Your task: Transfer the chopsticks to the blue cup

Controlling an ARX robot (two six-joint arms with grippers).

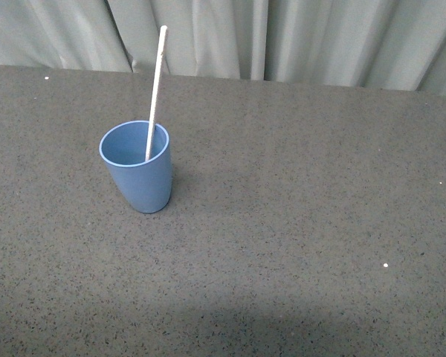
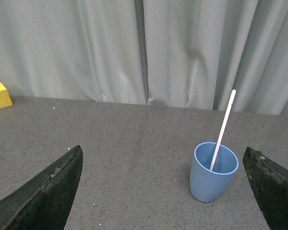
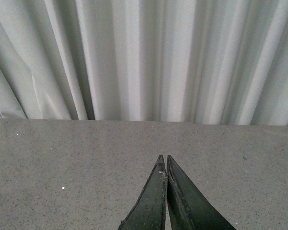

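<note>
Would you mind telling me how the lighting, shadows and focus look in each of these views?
Front view: even, soft light; the blue cup throws a faint shadow to its right, and a darker band crosses the bottom edge. Left wrist view: sharp, no glare. Right wrist view: curtain bright but not blown out.

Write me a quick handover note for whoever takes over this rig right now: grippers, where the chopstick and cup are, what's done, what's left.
Left gripper: jaws wide open, empty, backed off from the cup.
Right gripper: jaws shut, holding nothing, over bare table.
Cup: upright on the table, toward the robot's left.
Chopstick: standing in the cup, leaning on the rim, top half sticking out.
Done: chopstick is in the cup and released.
Left: nothing on the table to move in these views; a yellow block sits at the far edge, not part of the job.
</note>
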